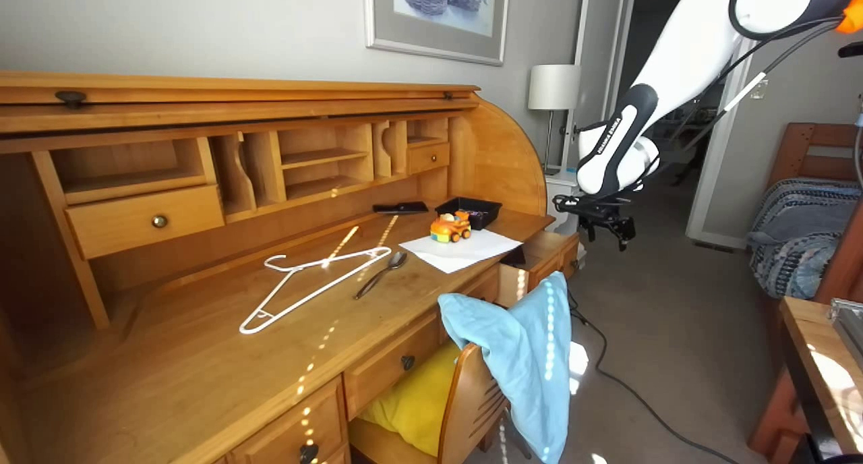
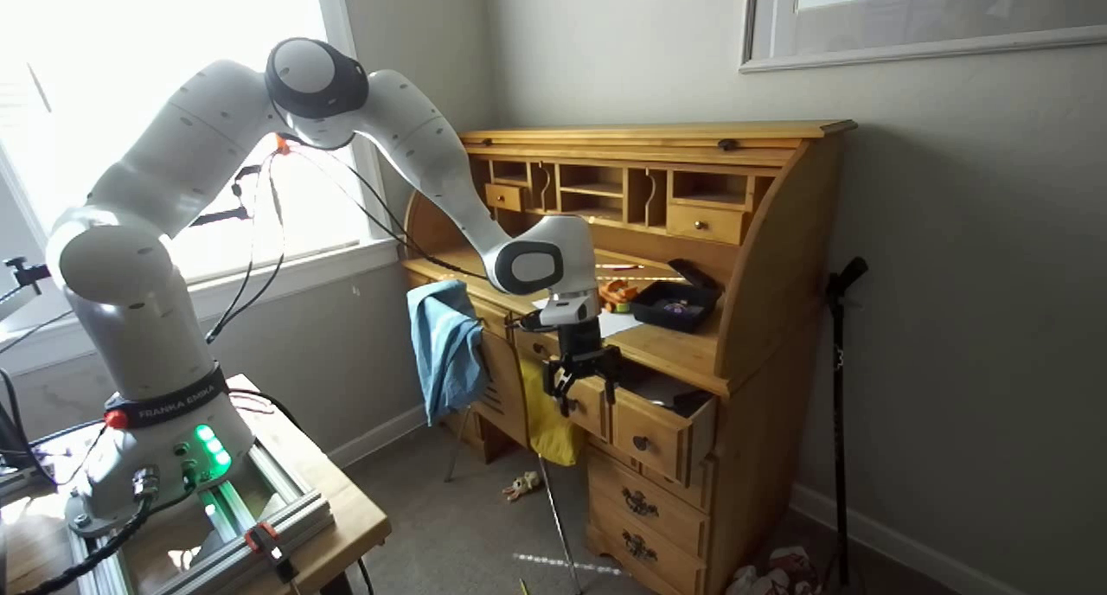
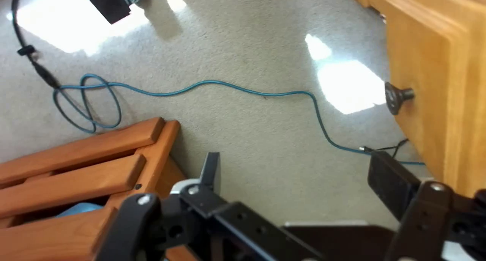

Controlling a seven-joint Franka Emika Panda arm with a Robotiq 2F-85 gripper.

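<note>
Black collar (image 2: 169, 402) at the base (image 2: 121, 467): pale lettering, FRANKA EMIKA. Red round knob (image 2: 116, 419) just beside the collar. Below the collar: green lights (image 2: 214, 446), lit, and a silver connector (image 2: 145, 481) on a ridged black cable (image 2: 112, 543). Above the collar: white rounded shell (image 2: 130, 327) with small dark spots; dark grey ring (image 2: 324, 106) around a round white cap (image 2: 304, 66); orange fixing (image 2: 282, 143) with thin dark cables (image 2: 220, 325). Well apart from the collar: black gripper (image 3: 299, 174), angular links (image 3: 243, 224), silver screws (image 3: 193, 189) at their ends.

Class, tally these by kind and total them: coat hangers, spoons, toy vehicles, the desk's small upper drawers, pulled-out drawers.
Coat hangers: 1
Spoons: 1
Toy vehicles: 1
Small upper drawers: 2
Pulled-out drawers: 1
Total: 6
</note>
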